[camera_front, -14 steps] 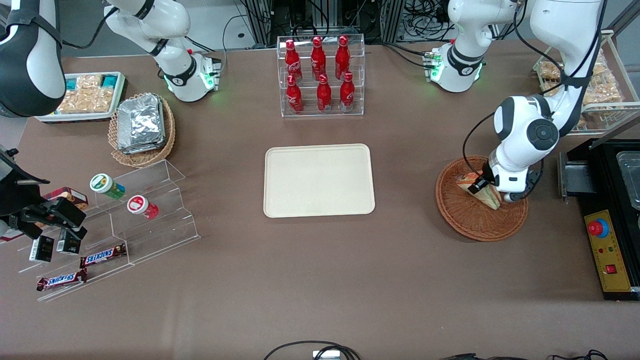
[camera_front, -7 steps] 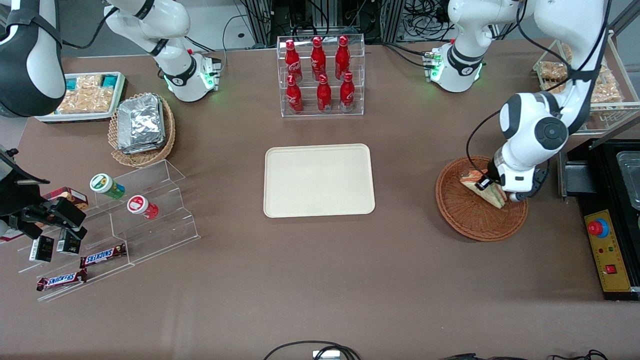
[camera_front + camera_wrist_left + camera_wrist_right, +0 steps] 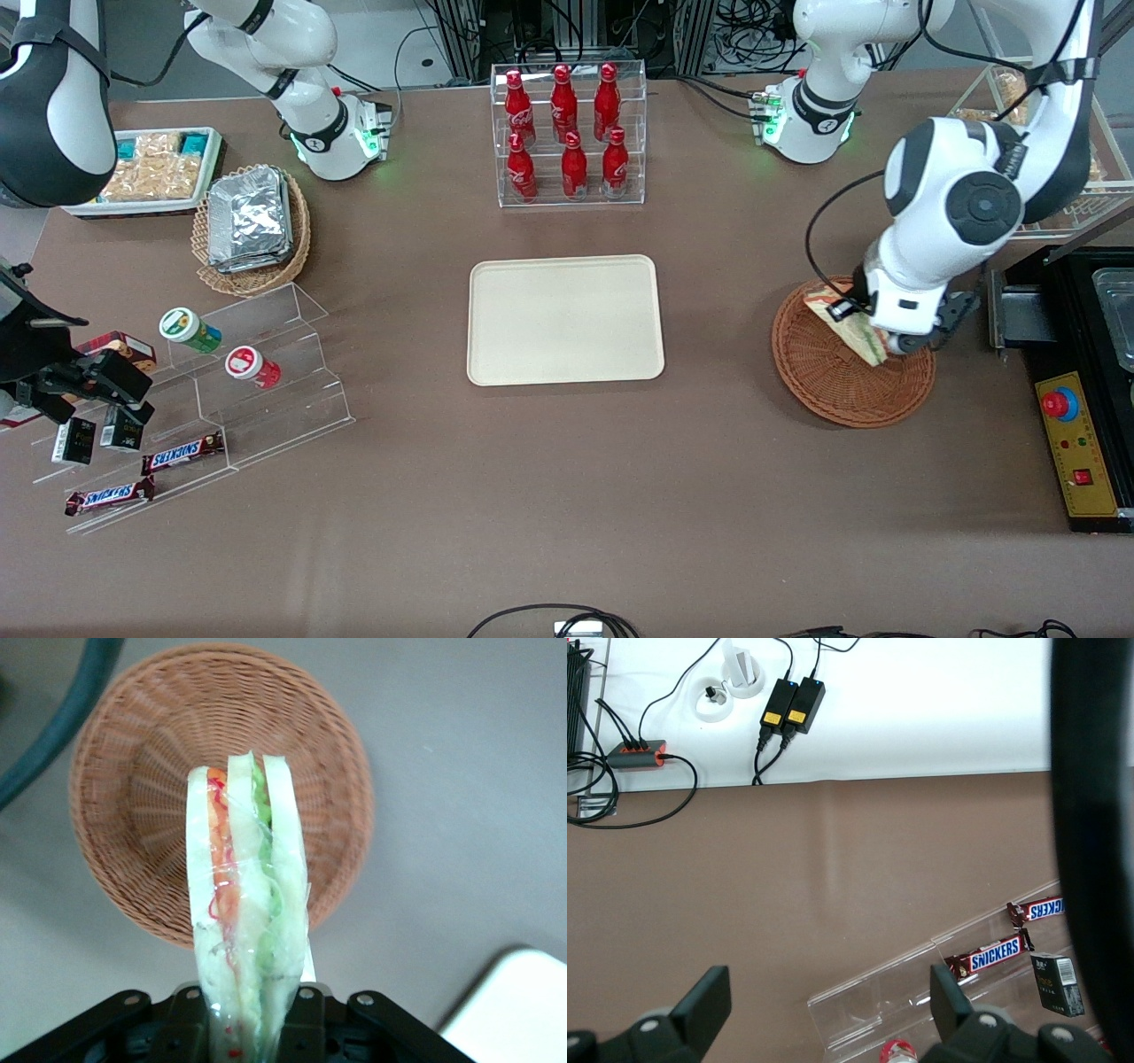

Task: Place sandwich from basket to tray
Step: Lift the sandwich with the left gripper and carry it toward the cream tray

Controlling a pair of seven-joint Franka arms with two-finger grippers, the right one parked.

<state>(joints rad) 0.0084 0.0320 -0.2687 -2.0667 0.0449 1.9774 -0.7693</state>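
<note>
My gripper [image 3: 858, 324] is shut on the sandwich [image 3: 849, 326], a clear-wrapped wedge of pale bread with orange-red and green filling, and holds it lifted above the reddish-brown wicker basket [image 3: 833, 381]. The wrist view shows the sandwich [image 3: 245, 904] pinched between the black fingers [image 3: 301, 1020], hanging over the basket [image 3: 133, 780], which has nothing in it. The cream-beige tray [image 3: 565, 319] lies flat at the table's middle, toward the parked arm's end from the basket. A pale corner of the tray [image 3: 514, 1010] shows in the wrist view.
A clear rack of red bottles [image 3: 568, 133] stands farther from the front camera than the tray. A black appliance with a red button [image 3: 1076, 425] sits beside the basket at the working arm's end. A tan basket of foil packets [image 3: 251, 226] and acrylic snack shelves [image 3: 204, 390] lie toward the parked arm's end.
The gripper has risen with the sandwich held in it, lifting it out of the basket. The arm's wrist has swung upward and slightly farther from the front camera.
</note>
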